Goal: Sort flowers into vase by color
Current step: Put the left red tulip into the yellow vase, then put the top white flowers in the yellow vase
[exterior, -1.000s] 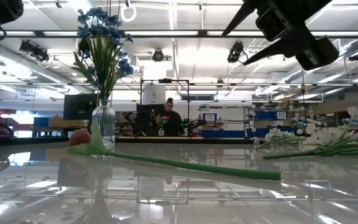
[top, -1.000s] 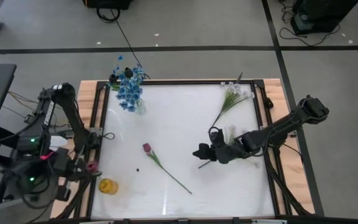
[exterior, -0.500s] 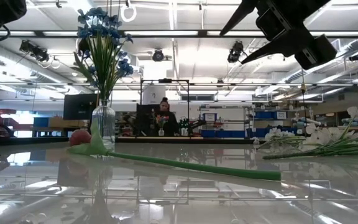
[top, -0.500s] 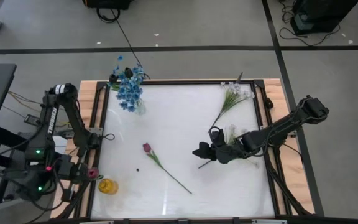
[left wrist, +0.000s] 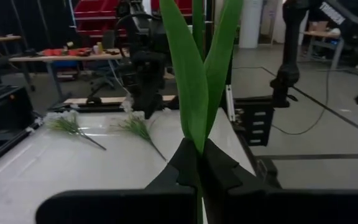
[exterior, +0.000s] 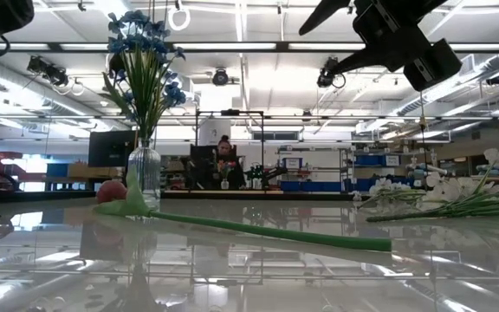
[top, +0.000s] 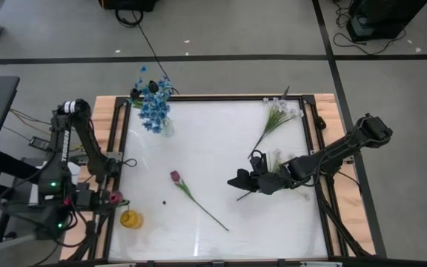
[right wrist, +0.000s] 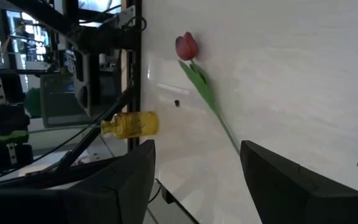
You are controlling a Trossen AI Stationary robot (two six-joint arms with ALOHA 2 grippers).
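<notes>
At the left edge of the surface (top: 221,141) we found the left gripper (left wrist: 197,163) clamped on a flower stem, its green leaves (left wrist: 194,68) rising straight out of the jaws; its pink bud (top: 113,197) showed beside the arm, just above the yellow vase (top: 129,220) at the near-left corner. The right gripper (top: 242,180) hung over the surface right of centre, fingers partly open and holding nothing. A tulip (top: 175,176) lay flat mid-surface, its stem running toward the near edge. Blue flowers (top: 154,106) already stood in the clear vase (exterior: 144,172) at the far-left corner; white sprays (top: 279,115) lay at the far right, with another sprig by the right gripper.

We judged these stems light, thin and springy, the blooms soft and easily crushed. The lying tulip should be pinched on its bare stem near the middle, clear of bud and leaves; lying flat on the smooth surface, it could slide or roll as the fingers closed
</notes>
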